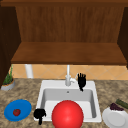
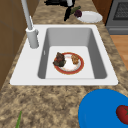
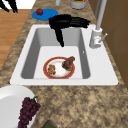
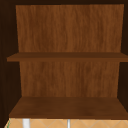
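My right hand (image 1: 81, 80) floats open over the back of the white sink (image 1: 41, 93), just right of the faucet (image 1: 67, 78). In the right side view this hand (image 3: 65, 21) lies flat with straight fingers toward the faucet (image 3: 97, 35), thumb hanging down. The left side view has it at the far end (image 2: 58, 2). My left hand (image 1: 39, 114) hovers at the sink's front left corner, fingers drooping, holding nothing; it is at the top left of the right side view (image 3: 9, 5). A red-rimmed plate (image 2: 80, 67) with a dark chunk (image 2: 59, 60) and a brown piece (image 2: 75, 58) lies in the basin.
A blue plate (image 1: 23, 107) with a tomato (image 1: 16, 112) sits left of the sink. On the right are a white plate (image 1: 115, 119) with grapes (image 1: 116, 107) and a green vegetable (image 1: 122, 103). A potted plant (image 1: 8, 82) stands at back left. Wooden shelves (image 4: 67, 107) hang above.
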You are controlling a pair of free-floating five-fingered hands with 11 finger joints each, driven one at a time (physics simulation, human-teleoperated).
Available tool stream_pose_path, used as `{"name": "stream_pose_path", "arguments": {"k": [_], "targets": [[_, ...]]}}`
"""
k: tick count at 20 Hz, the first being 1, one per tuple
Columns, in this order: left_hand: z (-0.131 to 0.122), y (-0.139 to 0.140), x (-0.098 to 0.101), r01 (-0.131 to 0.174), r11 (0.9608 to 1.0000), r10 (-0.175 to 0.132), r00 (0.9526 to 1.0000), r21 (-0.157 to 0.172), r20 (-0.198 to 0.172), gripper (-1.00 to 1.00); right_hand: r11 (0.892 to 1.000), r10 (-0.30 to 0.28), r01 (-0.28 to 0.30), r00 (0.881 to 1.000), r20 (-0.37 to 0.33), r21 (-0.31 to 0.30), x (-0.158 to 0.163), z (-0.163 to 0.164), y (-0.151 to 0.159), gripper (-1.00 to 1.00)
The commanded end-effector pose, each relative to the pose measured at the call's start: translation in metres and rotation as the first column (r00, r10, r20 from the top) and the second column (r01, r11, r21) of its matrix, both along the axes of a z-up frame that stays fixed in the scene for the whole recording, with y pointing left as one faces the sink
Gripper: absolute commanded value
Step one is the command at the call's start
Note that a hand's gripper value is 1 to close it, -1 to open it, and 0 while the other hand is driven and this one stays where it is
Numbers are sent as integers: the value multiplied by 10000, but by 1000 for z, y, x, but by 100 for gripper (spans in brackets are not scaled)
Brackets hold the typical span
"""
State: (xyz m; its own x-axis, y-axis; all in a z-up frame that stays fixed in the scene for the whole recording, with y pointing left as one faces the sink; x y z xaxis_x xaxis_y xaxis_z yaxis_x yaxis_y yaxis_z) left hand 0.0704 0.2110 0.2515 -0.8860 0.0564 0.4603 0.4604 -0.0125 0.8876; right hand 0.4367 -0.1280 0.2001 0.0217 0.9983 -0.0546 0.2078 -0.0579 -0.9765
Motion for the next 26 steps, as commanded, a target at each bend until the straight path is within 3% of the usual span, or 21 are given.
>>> {"name": "stream_pose_path", "arguments": {"k": [1, 8, 15, 20, 26], "targets": [[0, 0, 0, 0, 10000, 0, 10000, 0, 0, 0, 10000, 0, 0, 9980, -635, 0, 24, 8, 11, -100], [0, 0, 0, 0, 10000, 0, 10000, 0, 0, 0, 10000, -94, 96, 9892, -1466, 3, 67, 22, 27, -100], [0, 0, 0, -1, 10000, 1, 10000, 0, 1, 0, 9994, -164, 65, 9560, -2928, -346, 97, 23, 33, -100], [0, 0, 0, -1, 10000, 1, 10000, 0, 1, 0, 9989, -283, 114, 9186, -3941, -453, 122, 23, 33, -100], [0, 0, 0, -1, 10000, 1, 10000, 0, 1, 0, 9982, -453, 184, 8610, -5066, -579, 156, 20, 34, -100]]}}
